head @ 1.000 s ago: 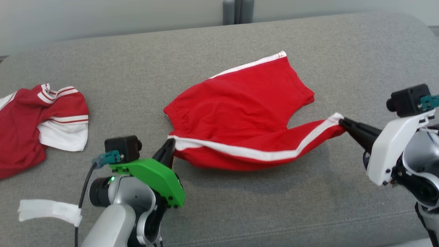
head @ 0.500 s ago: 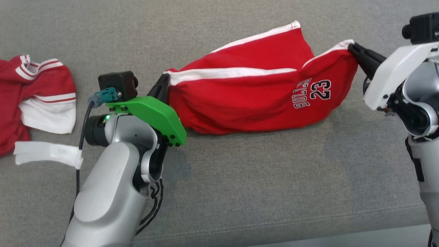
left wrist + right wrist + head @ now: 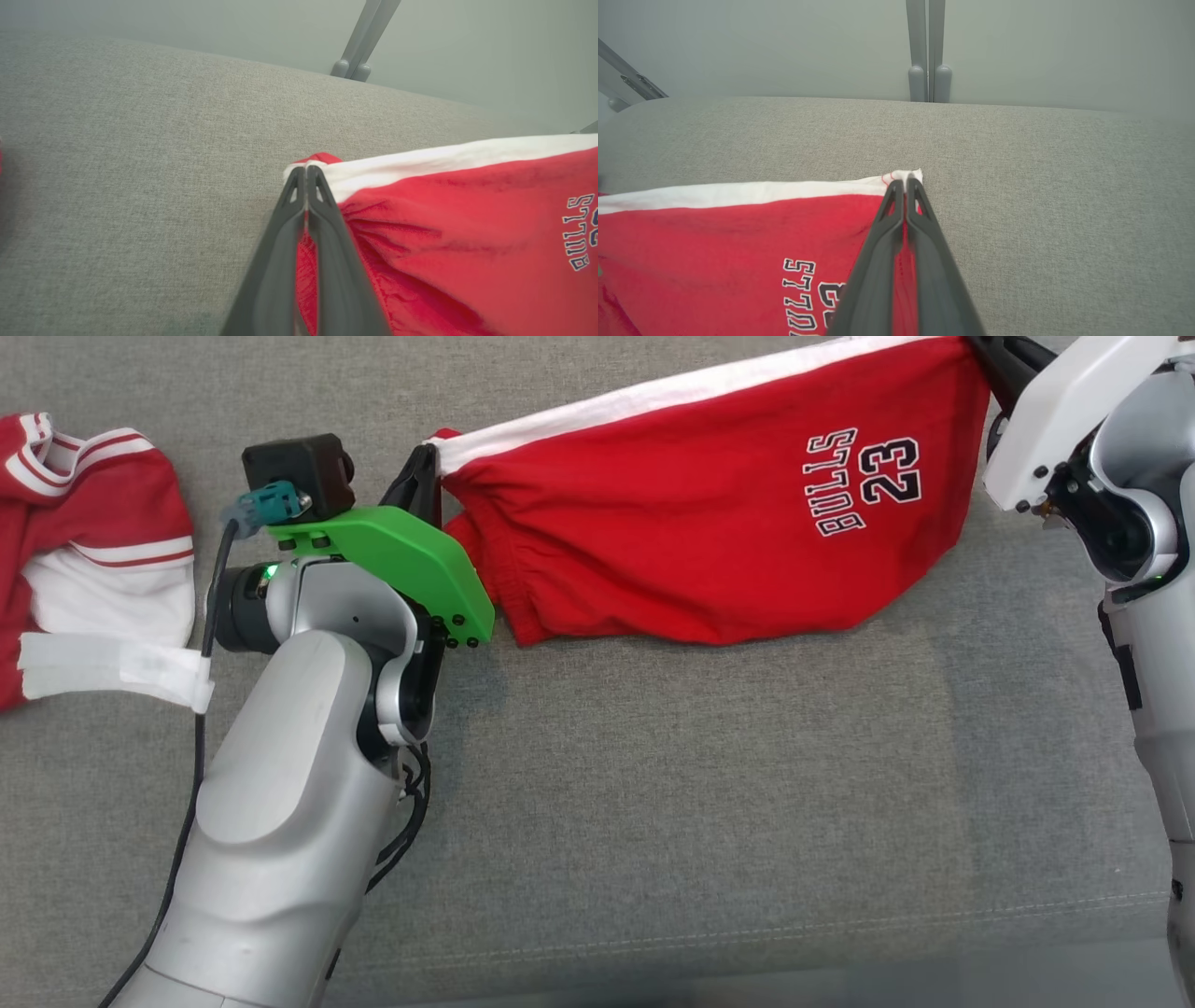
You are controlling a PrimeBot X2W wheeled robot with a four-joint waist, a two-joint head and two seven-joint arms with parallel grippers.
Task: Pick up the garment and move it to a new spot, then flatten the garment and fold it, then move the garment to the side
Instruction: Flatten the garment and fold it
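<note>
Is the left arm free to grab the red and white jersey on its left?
Probably not yet: the left gripper is shut on a corner of the red Bulls shorts. The jersey lies close beside it, but it must let go first.

Head view, upper right: right gripper point(image 3: 980, 343) tips and shorts point(image 3: 709, 523) corner cut by top edge. Left edge: second red-white garment point(image 3: 93, 513) cut off, full shape unclear. Left wrist view: left gripper point(image 3: 306, 171) fingers point(image 3: 275, 280) blurred toward bottom edge; number beside BULLS print point(image 3: 579, 233) cut by right edge. Right wrist view: print partly behind fingers, partly below bottom edge.
</note>
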